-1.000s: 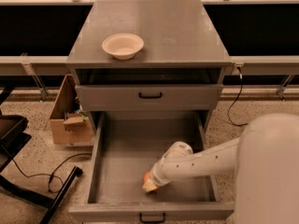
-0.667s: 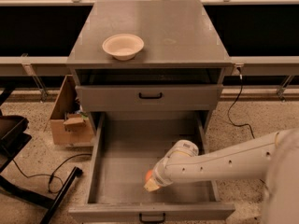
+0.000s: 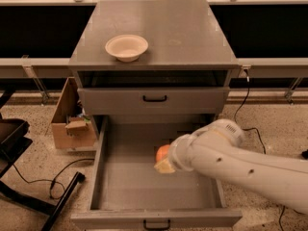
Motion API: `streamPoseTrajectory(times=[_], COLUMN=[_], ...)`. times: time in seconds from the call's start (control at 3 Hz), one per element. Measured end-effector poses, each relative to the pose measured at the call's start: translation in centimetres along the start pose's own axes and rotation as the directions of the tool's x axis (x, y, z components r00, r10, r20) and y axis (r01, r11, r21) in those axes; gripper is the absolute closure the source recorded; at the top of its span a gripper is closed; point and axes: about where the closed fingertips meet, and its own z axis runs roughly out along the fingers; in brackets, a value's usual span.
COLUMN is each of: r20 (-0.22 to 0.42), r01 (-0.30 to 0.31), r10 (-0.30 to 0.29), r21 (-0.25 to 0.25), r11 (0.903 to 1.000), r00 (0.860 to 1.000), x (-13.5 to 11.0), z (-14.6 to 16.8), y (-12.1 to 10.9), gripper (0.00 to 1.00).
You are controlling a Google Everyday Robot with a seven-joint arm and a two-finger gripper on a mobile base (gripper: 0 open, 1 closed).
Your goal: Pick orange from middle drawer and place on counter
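Note:
The orange (image 3: 162, 152) is a small round fruit held at the tip of my gripper (image 3: 164, 160), above the floor of the open middle drawer (image 3: 144, 186). The gripper is shut on it; its pale fingertips (image 3: 164, 166) show just under the fruit. My white arm (image 3: 240, 162) reaches in from the lower right across the drawer's right side. The counter (image 3: 183, 32) is the flat grey top of the cabinet, behind and above the gripper. A cream bowl (image 3: 126, 47) sits on its left front part.
A shut grey drawer front with a black handle (image 3: 155, 99) lies just above the open drawer. A cardboard box (image 3: 72, 121) stands on the floor left of the cabinet. Black cables (image 3: 38, 179) and a dark frame (image 3: 12, 134) lie at lower left.
The gripper has risen from the drawer floor with the orange in it and moved a little back toward the cabinet. The arm now reaches higher across the drawer.

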Motion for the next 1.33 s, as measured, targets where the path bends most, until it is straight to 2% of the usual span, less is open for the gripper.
streamPoseTrajectory(times=[0.33,0.67,1.0,1.33], r20=[0.015,0.022,0.011,0.01], r01=[-0.094,-0.039,0.064,0.058], r10=[0.094,0.042,-0.063,-0.057], r21=[-0.034,-0.122,-0.155,-0.147], r11=[0.995,0.9918,0.9859,0.9874], r00=[0.995,0.999,0.998,0.998], x=[-2.2,-5.9,-12.7,-12.8], z=[-6.9,-9.4,-14.6,-14.5], y=[-4.5,-6.8,-10.0,-10.6], gripper=[1.0,1.0,1.0,1.0])
